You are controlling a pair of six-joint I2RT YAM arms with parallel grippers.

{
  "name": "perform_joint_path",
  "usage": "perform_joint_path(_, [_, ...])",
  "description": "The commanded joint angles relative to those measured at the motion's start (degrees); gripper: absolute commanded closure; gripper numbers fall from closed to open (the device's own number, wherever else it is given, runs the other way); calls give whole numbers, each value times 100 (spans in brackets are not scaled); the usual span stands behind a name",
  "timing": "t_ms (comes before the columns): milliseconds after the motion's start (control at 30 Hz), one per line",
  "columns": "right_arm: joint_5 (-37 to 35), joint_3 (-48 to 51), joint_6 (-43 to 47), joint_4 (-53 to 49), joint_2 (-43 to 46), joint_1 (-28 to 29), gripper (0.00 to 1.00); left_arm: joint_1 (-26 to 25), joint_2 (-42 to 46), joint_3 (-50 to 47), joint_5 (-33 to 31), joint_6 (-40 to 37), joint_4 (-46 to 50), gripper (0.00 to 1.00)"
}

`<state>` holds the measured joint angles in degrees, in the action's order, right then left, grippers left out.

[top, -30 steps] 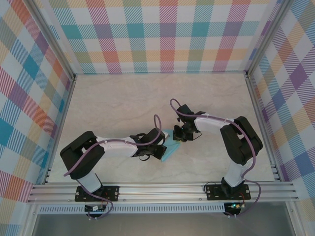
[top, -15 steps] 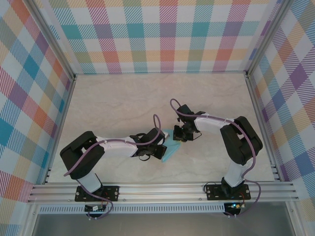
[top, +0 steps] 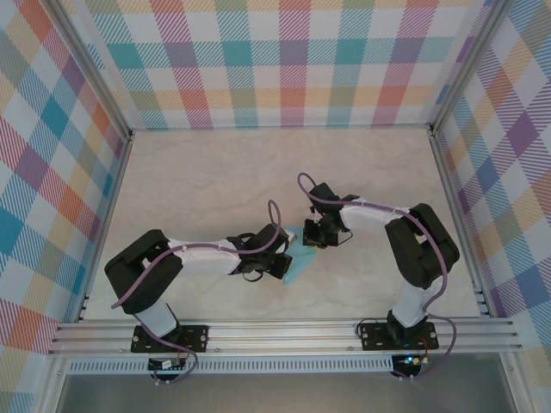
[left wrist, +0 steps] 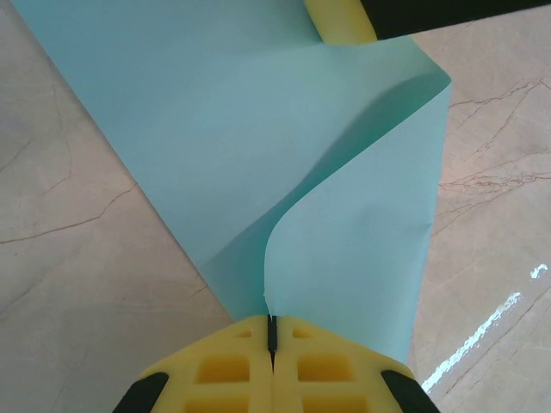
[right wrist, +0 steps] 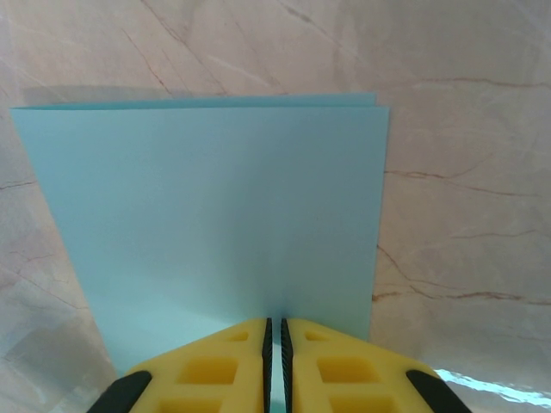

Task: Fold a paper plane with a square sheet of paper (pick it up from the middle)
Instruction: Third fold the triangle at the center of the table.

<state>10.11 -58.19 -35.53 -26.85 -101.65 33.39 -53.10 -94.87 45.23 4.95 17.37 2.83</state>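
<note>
Nearest in the left wrist view, the left gripper (left wrist: 270, 331) has its yellow pads clenched on one edge of the square sheet of paper (left wrist: 258, 129). The loose upper layer bows up and away from the one beneath. In the right wrist view the right gripper (right wrist: 275, 331) is pinched on the opposite edge, its jaws nearly together with paper between them. Beyond the pads the sheet runs out doubled, two far edges almost lined up. From above, the sheet (top: 297, 262) sits mid-table between the two grippers, low over the marbled tabletop (top: 215, 181); whether it rests there, cannot tell. Judgement: pick-up done, first half-fold laid over but not creased flat. Nose corners, wing folds and centre ridge all remain; most of the task is left.
</note>
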Motion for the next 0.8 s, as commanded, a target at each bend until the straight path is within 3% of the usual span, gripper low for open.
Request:
perform_joint_path(0, [127, -16, -12, -221, 311, 1, 85, 54, -74, -101, -5, 56, 51, 100])
perform_joint_path(167, [134, 203, -107, -191, 1091, 1, 84, 54, -84, -88, -13, 56, 69, 100])
perform_joint_path(367, [1050, 1033, -583, 686, 1522, 60, 89, 54, -84, -65, 9, 45, 84, 100])
perform_joint_path(633, [1682, 1489, -814, 1518, 1319, 149, 90, 54, -66, -55, -5, 9, 139, 100])
perform_joint_path(767, [1654, 1465, -811, 1612, 1029, 160, 89, 52, -83, -39, -3, 21, 151, 100])
